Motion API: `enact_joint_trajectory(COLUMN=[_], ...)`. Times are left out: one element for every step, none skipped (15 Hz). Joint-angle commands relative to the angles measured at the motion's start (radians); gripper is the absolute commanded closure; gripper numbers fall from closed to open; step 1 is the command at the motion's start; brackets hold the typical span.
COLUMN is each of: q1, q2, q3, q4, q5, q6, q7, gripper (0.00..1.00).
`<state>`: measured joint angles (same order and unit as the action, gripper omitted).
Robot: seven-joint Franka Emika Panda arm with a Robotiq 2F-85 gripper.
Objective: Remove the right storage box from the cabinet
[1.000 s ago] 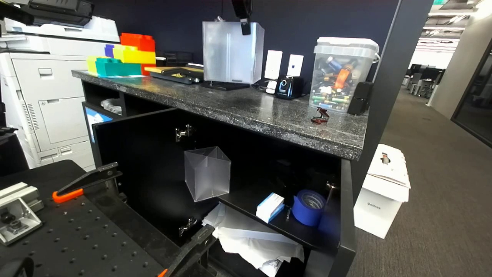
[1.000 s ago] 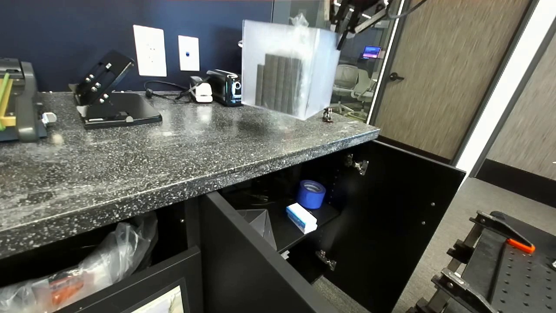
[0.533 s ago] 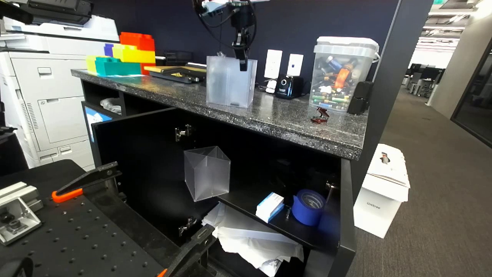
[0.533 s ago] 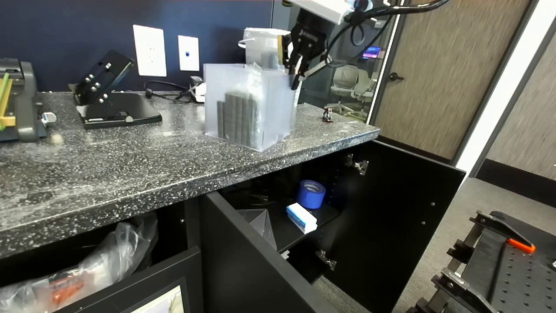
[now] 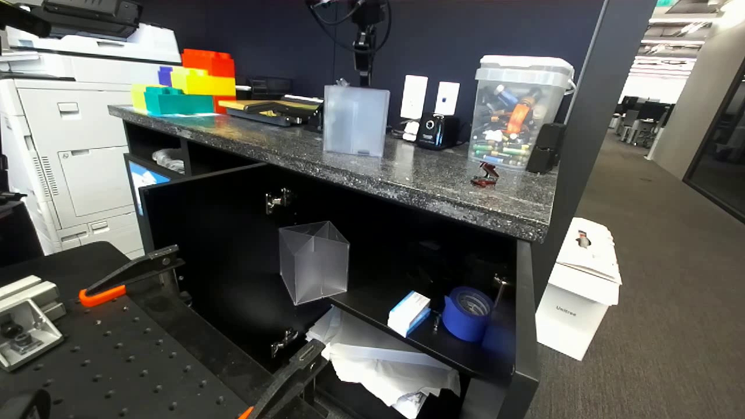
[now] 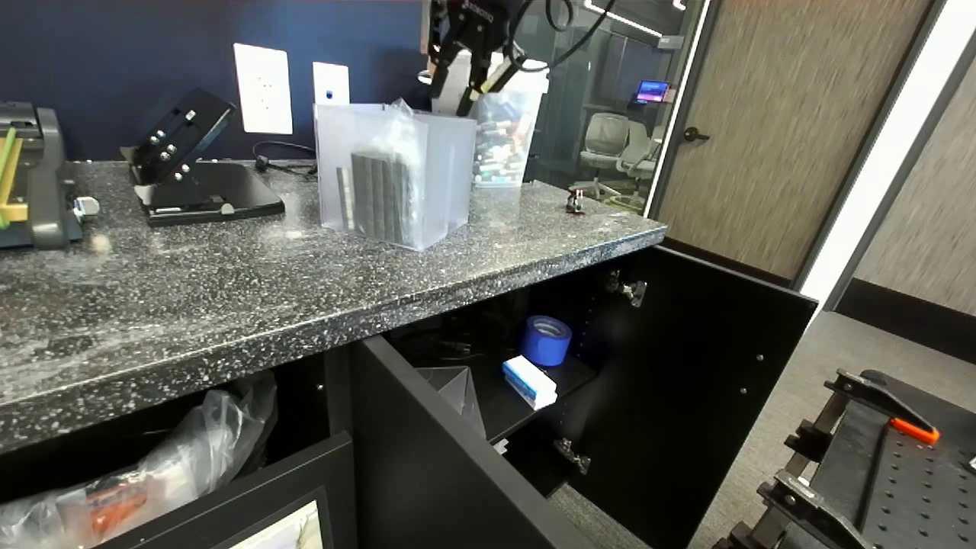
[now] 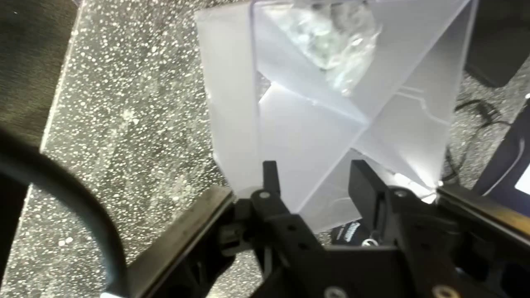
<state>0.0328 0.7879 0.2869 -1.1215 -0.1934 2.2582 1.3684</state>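
Note:
The right storage box, frosted and translucent, stands upright on the speckled countertop of the black cabinet [image 5: 454, 192] in both exterior views [image 5: 356, 122] [image 6: 446, 179]. Dark grey slabs show through its side, with crumpled clear film on top. My gripper [image 6: 453, 99] is just above the box's rim, at its back in an exterior view [image 5: 365, 81]. In the wrist view the fingers [image 7: 314, 165] are spread with nothing held between them, over the box's open top [image 7: 232, 95]. I cannot tell whether a finger touches the rim. The twin box [image 5: 314, 265] sits inside the cabinet.
Both cabinet doors stand open, one at the left [image 5: 215, 250]. A small white-and-blue box [image 5: 408, 314] and blue tape [image 5: 467, 314] lie on the shelf. A lidded bucket [image 5: 518, 116], a small red object [image 5: 484, 174] and a black stand [image 6: 206, 191] are on the countertop.
The box has come down from the air onto the countertop and shifted back a little. The gripper, earlier on its wall, has let go and moved to the box's back side.

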Motion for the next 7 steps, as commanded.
enact_joint_trajectory(q1=[0.095, 0.098, 0.039, 0.077, 0.077, 0.078, 0.077], q2=[0.038, 0.018, -0.014, 0.0, -0.008, -0.01, -0.007], q3=[-0.065, -0.059, 0.043, -0.025, -0.014, -0.016, -0.019], q4=[0.236, 0.241, 0.205, 0.175, 0.184, 0.183, 0.18], q5=[0.166, 0.213, 0.212, 0.164, 0.167, 0.166, 0.166], q6=[-0.145, -0.178, -0.207, -0.136, -0.15, -0.15, -0.15], q7=[-0.149, -0.193, -0.225, -0.15, -0.156, -0.154, -0.154], gripper=[0.2, 0.14, 0.06, 0.01, 0.18, 0.09, 0.02])
